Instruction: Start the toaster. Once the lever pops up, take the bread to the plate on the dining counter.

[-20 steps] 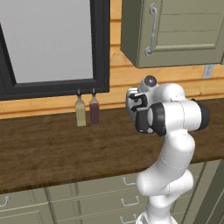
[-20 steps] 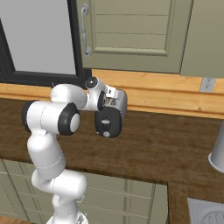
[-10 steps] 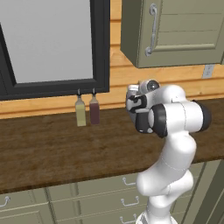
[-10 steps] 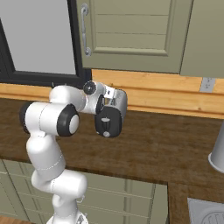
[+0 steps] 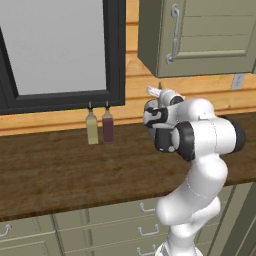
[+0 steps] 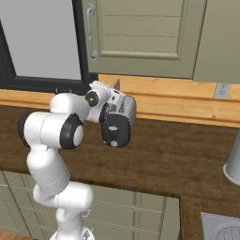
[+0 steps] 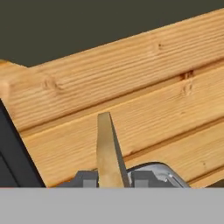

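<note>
Hand [image 7: 111, 178] closed edge-on around bread [image 7: 108, 151], centre frame. Bread upright above toaster [image 6: 119, 123], ready for carrying clear of the slot.

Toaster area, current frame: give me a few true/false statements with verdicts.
1. The tool is closed on the bread. True.
2. The bread lies flat on the counter. False: it stands on edge between the tool's fingers, above the toaster.
3. Two slim bottles stand by the wall under the dark-framed window. True.
4. The toaster's black end panel has no knob. False: a small round knob shows on it.
5. The toaster sits on the wood counter. True.
</note>
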Controlling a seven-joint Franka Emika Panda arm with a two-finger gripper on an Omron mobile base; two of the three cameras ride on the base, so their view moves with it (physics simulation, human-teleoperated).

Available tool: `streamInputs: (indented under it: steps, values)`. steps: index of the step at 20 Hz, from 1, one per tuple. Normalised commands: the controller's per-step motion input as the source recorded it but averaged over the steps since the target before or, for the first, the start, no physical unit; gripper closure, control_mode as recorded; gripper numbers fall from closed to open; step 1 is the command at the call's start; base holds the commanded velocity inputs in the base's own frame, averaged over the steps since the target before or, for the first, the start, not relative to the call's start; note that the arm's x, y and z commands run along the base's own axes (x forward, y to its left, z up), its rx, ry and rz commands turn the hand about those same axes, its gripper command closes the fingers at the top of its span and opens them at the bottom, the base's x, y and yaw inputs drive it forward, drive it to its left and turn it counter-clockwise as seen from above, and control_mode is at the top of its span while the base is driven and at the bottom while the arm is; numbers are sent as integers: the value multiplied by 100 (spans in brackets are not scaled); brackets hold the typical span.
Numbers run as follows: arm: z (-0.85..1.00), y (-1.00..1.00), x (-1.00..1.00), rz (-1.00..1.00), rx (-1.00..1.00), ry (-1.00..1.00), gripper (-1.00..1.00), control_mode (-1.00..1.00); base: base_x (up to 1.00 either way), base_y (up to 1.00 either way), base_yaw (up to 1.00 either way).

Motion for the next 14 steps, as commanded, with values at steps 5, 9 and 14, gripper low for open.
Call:
streamInputs:
  steps: [5, 9, 14]
  values:
    - [56, -66, -58, 0, 23, -4, 100, -100, 0, 0, 0]
    - [64, -67, -76, 0, 25, 0, 100, -100, 0, 0, 0]
    - [64, -66, -92, 0, 23, 1, 100, -100, 0, 0, 0]
